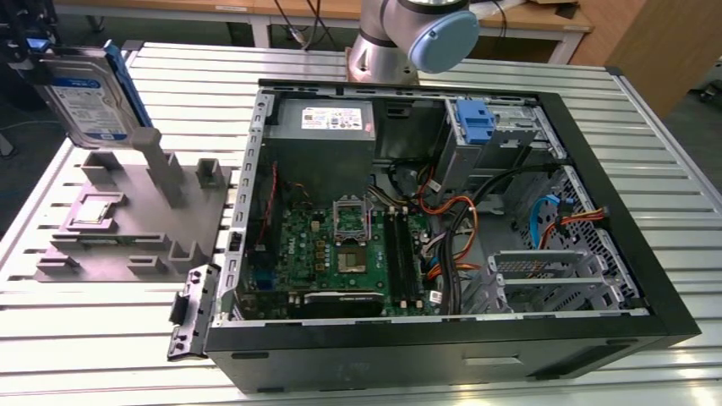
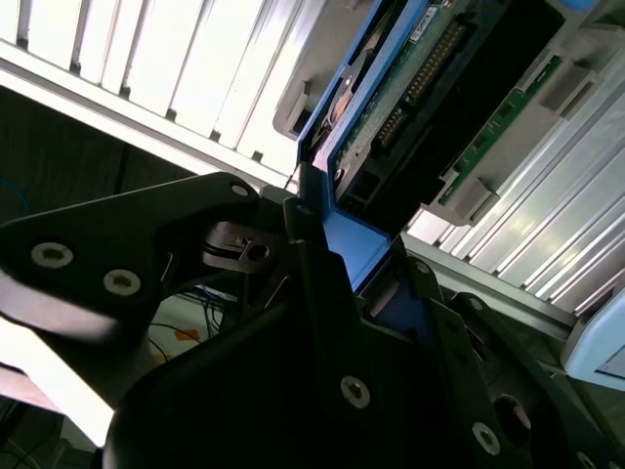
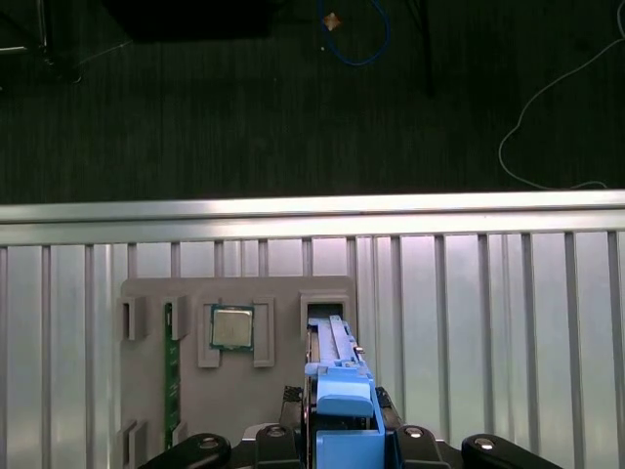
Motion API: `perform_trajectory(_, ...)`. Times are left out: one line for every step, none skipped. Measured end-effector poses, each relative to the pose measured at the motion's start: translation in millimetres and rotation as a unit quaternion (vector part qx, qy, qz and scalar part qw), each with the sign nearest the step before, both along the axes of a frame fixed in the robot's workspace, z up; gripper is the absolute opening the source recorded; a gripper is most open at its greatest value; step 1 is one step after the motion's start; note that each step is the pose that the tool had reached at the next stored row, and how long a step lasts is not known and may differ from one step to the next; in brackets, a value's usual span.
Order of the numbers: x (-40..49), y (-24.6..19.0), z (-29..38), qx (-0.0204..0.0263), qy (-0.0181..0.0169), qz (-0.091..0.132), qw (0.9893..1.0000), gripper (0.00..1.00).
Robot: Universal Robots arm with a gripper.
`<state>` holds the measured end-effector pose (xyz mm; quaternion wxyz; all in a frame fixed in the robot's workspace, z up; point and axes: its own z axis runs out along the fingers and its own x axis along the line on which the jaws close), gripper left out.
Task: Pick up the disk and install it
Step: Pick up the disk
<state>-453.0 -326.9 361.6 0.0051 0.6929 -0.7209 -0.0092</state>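
Ribbed alu table (image 1: 90, 338), exterior view's left, well apart from open PC case (image 1: 451, 347): gripper (image 3: 344, 435) is pinching the disk (image 1: 84, 97) between its fingers by the blue bracket (image 3: 342, 396), upright over grey fixture (image 1: 124, 228); est. stiff, weighty, shock-fragile, so rigid edges are offering best hold.

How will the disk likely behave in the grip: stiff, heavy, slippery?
Probably rigid: the disk looks like a flat metal slab, on edge without sagging. Likely heavy for its size. The hand grips its smooth blue plastic bracket, so it might slip or flex slightly; its bare circuit board looks fragile.
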Motion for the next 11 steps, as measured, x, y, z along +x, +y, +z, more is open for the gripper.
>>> perform_trajectory(0.0,0.0,0.3,0.0000,0.0000,0.000,1.0000,0.36)
perform_trajectory(0.0,0.0,0.8,0.0000,0.0000,0.000,1.0000,0.36)
perform_trajectory(0.0,0.0,1.0,0.0000,0.0000,0.000,1.0000,0.36)
perform_trajectory(0.0,0.0,0.9,0.0001,-0.0001,0.000,1.0000,0.36)
perform_trajectory(0.0,0.0,1.0,0.0000,-0.0001,0.000,1.0000,0.36)
perform_trajectory(0.0,0.0,1.0,0.0000,0.0000,0.000,1.0000,0.36)
perform_trajectory(0.0,0.0,1.1,0.0000,0.0001,0.000,1.0000,0.36)
perform_trajectory(0.0,0.0,1.1,0.0000,0.0001,0.000,1.0000,0.36)
perform_trajectory(0.1,0.0,1.2,0.0000,0.0001,0.000,1.0000,0.36)
perform_trajectory(0.0,0.0,1.4,0.0000,0.0001,0.000,1.0000,0.36)
perform_trajectory(0.0,0.0,1.7,0.0000,0.0001,0.000,1.0000,0.36)
